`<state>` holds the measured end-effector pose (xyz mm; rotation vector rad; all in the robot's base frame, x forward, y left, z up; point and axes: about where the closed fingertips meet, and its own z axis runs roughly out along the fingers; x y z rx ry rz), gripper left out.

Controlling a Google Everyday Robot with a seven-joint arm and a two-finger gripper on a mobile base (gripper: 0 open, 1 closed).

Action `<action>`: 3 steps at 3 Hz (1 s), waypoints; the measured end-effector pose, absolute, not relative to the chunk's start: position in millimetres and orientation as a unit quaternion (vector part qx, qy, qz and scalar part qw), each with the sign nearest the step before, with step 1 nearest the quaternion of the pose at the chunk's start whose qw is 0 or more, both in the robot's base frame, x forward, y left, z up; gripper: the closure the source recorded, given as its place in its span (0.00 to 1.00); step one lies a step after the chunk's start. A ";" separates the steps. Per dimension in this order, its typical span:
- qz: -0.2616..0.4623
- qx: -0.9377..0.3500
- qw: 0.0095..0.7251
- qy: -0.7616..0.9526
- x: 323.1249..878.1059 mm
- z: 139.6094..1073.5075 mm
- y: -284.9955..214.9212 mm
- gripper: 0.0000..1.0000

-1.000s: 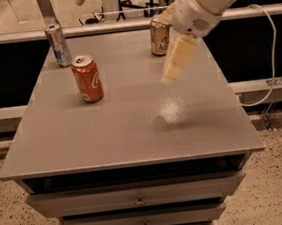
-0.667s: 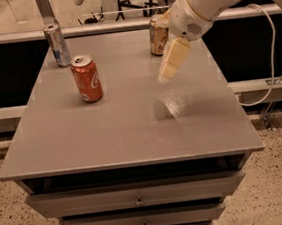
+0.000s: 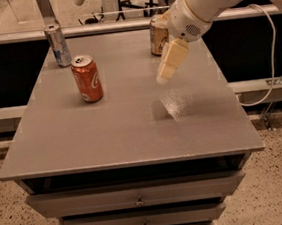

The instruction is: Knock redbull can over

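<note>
**Grey surface, three upright cans, tool hanging mid-air on the right**

Grey and matte, the surface [image 3: 134, 145] tops a cabinet of drawers [image 3: 140, 201] standing on a speckled floor. The redbull can [image 3: 57, 45] stands upright at the far left corner of the surface, close to the back edge. The tool [image 3: 162, 78] hangs well apart from it, over the right-centre of the surface, tilted so that its tip points down and to the left of the view. It is clear of the surface and throws a faint shadow below itself. Its pale fingers are wide open, with nothing held between them.

Against a second ago, the tool has drifted slightly to the left of the view, and its shadow has slid the same way. All three cans stand where they stood.

A red cola can [image 3: 87, 79] is upright just in front of the redbull can and a little to its right, so it lies roughly between the tool and the redbull can. A gold can [image 3: 156, 36] stands at the back, right behind the tool, and the white arm partly covers it. A pale cable [image 3: 271, 60] loops down beyond the right edge of the surface.
</note>
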<state>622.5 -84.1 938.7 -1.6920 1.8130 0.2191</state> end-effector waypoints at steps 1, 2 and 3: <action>0.085 -0.638 0.348 0.681 647.0 937.9 -77.4 0.00; 0.083 -0.644 0.368 0.666 683.6 935.7 -65.0 0.00; 0.081 -0.653 0.396 0.640 721.0 947.1 -38.1 0.00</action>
